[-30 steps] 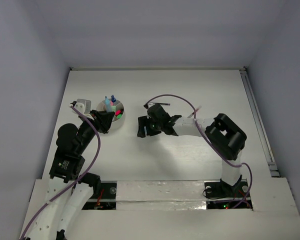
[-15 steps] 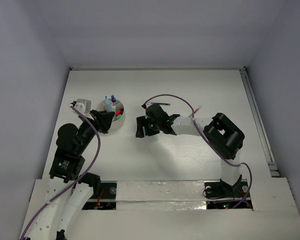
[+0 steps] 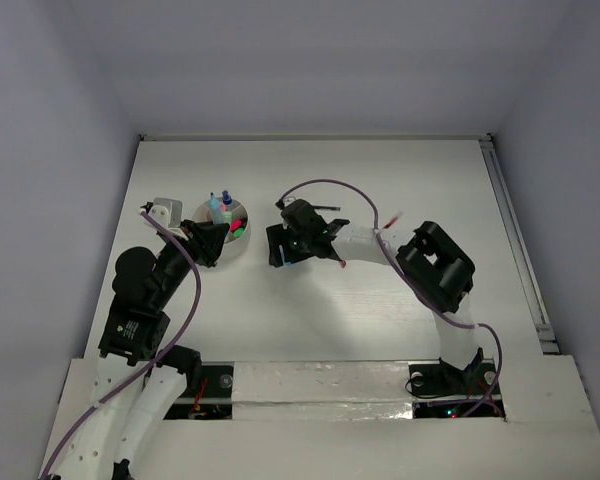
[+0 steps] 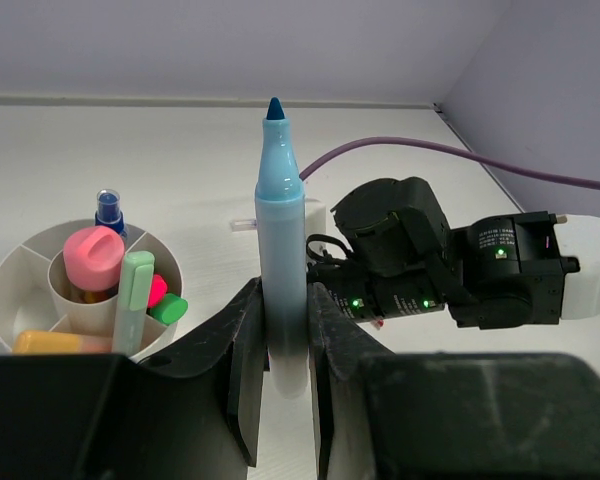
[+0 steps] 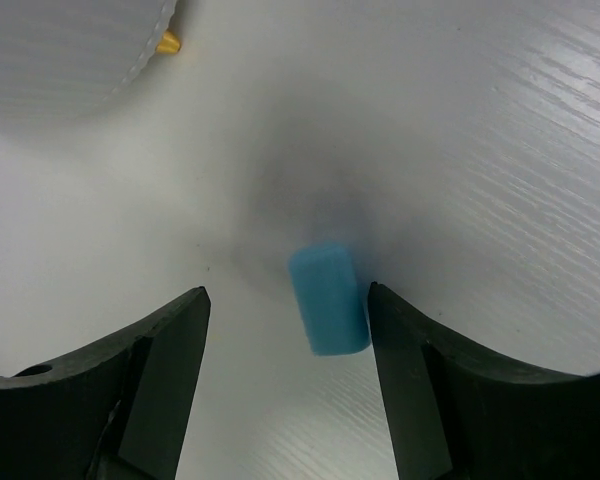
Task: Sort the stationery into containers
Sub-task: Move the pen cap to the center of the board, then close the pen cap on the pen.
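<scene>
Left wrist view: the light-blue marker [image 4: 280, 250] at centre has a darker blue tip, and the left gripper [image 4: 282, 295] is black. At lower left the white cup [image 4: 5, 290] shows a pink cap [image 4: 92, 255], a mint marker [image 4: 135, 300], an orange marker [image 4: 50, 342] and a green tip [image 4: 168, 308]. The cable [image 4: 460, 160] at upper right is purple.

Right wrist view: the eraser [image 5: 328, 300] is sky-blue, the right gripper [image 5: 285, 300] is black, and the table [image 5: 500, 150] is white with fine grain lines.

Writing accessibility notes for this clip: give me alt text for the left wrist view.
The left hand grips a light-blue marker upright, tip up. Behind it on the left stands a round white divided cup holding pink, green and orange stationery; on the right, the right arm stretches low over the white table.
</scene>
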Controlling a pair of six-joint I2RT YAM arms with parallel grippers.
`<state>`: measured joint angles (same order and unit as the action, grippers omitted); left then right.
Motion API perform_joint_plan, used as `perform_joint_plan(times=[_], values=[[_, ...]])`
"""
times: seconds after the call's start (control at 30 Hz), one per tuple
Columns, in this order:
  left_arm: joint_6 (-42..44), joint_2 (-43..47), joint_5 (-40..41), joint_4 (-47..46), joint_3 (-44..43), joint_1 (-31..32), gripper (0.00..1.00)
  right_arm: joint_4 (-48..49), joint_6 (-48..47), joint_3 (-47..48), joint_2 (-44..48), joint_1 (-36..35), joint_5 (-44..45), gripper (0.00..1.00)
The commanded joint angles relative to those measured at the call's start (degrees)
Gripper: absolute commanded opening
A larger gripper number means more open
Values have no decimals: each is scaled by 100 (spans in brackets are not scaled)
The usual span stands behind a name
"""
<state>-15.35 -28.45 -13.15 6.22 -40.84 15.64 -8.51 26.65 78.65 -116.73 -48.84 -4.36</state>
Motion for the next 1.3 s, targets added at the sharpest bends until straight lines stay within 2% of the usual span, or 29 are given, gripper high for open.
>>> perform_joint_plan(times=[0.0, 0.2, 0.53, 0.73, 0.97, 1.13, 1.2, 1.27], values=[[-20, -12, -91, -323, 15, -43, 0, -370, -265, 291, -105, -56, 321, 70], [-20, 32, -92, -323, 15, -43, 0, -897, -582, 572, -227, -56, 690, 61], [-20, 67, -92, -323, 23, -43, 0, -1784, -1294, 1398, -711, -231, 1191, 62], [-11, 67, -92, -323, 15, -43, 0, -2206, -1610, 1785, -1071, -346, 1174, 63], [-11, 76, -109, -323, 15, -43, 0, -2549, -1900, 2057, -1273, -451, 1359, 60], [-11, 76, -100, -332, 15, -43, 0, -2691, -2041, 2145, -1396, -451, 1455, 49], [-11, 76, -109, -323, 15, -43, 0, -2787, -2015, 2189, -1466, -451, 1508, 38], [-11, 59, -92, -323, 15, -43, 0, -2840, -2006, 2198, -1476, -451, 1535, 34]])
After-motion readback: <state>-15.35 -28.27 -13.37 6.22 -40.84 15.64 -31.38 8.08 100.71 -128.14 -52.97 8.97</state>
